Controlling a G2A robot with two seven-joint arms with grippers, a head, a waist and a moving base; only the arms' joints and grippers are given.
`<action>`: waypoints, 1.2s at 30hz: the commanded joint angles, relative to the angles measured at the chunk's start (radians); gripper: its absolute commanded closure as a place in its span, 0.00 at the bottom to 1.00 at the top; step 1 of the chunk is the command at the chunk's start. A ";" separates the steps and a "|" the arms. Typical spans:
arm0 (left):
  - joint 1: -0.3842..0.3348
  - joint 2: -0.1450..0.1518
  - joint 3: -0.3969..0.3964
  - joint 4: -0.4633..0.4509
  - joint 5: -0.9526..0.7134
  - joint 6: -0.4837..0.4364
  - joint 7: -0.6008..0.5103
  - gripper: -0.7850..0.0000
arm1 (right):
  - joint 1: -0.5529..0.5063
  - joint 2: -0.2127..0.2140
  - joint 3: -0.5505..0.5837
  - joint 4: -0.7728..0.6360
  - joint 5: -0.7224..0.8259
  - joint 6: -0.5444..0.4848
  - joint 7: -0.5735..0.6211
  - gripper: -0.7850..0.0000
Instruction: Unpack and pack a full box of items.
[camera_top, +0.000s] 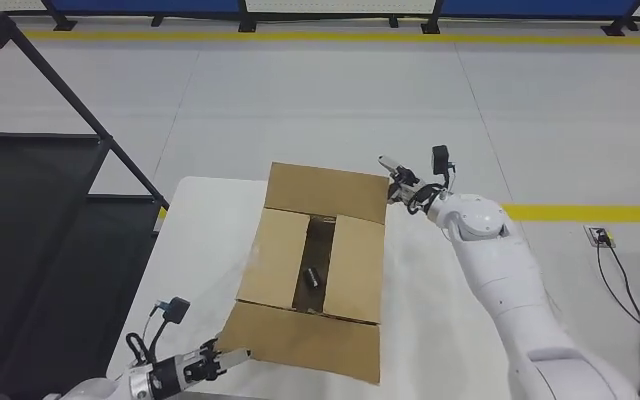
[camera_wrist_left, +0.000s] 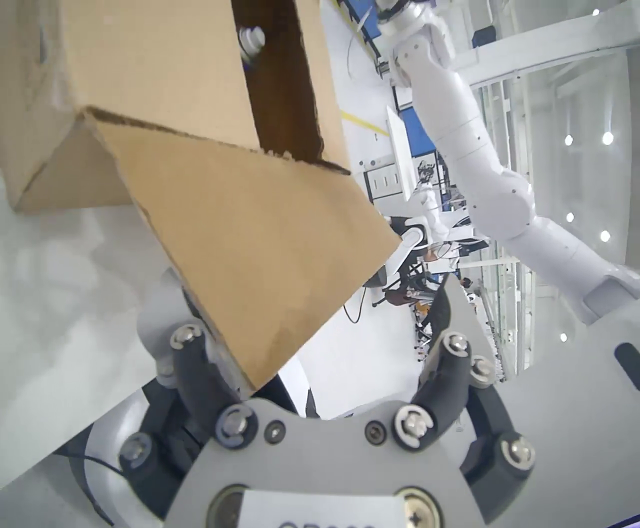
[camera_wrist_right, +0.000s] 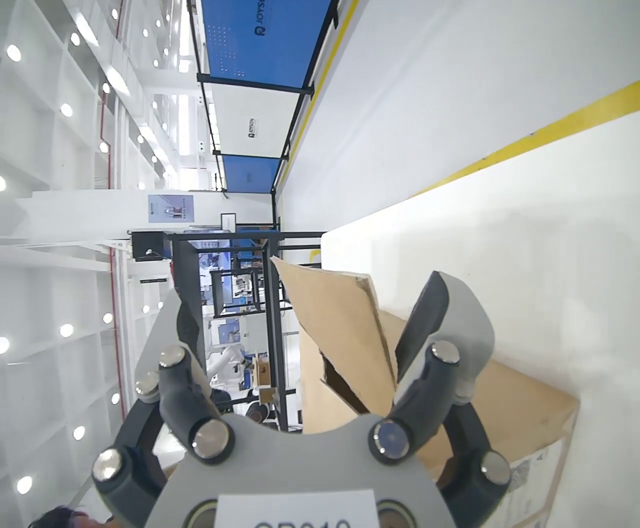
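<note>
Brown cardboard box (camera_top: 300, 250) sits mid-table on the white table (camera_top: 205, 250). Long axis runs left to right, with the far side swung slightly to the robot's right. There is bare tabletop along both short sides. A black-framed rack (camera_top: 60, 200) stands just beyond the table's left edge.

Far outer flap (camera_top: 328, 190) and near outer flap (camera_top: 305, 345) are both folded outward, and the near one reaches toward the table's near edge. Two inner flaps (camera_top: 272, 255) lie nearly flat over the opening. A dark slot between them runs near to far.

Contents: a small dark item (camera_top: 312, 275) lies in the slot. The left wrist view catches a white capped item (camera_wrist_left: 251, 40) inside as well.

Left gripper (camera_top: 238, 357) is at the near flap's left corner with its fingers spread wide. The flap corner sits between them against one finger, not clamped. Right gripper (camera_top: 388, 165) is at the far flap's right corner, fingers likewise spread, with the flap edge between them.
</note>
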 joint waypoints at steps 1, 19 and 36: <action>-0.005 -0.001 0.000 -0.011 -0.007 0.017 0.050 0.00 | 0.002 0.005 0.011 0.006 0.026 -0.026 0.044 0.00; -0.113 -0.008 0.170 -0.102 0.255 0.229 0.347 0.00 | -0.159 0.059 0.053 -0.366 0.134 -0.027 0.395 0.00; -0.219 -0.015 0.331 -0.080 0.408 0.333 0.430 0.00 | -0.329 0.091 0.012 -0.781 0.132 0.464 0.349 0.00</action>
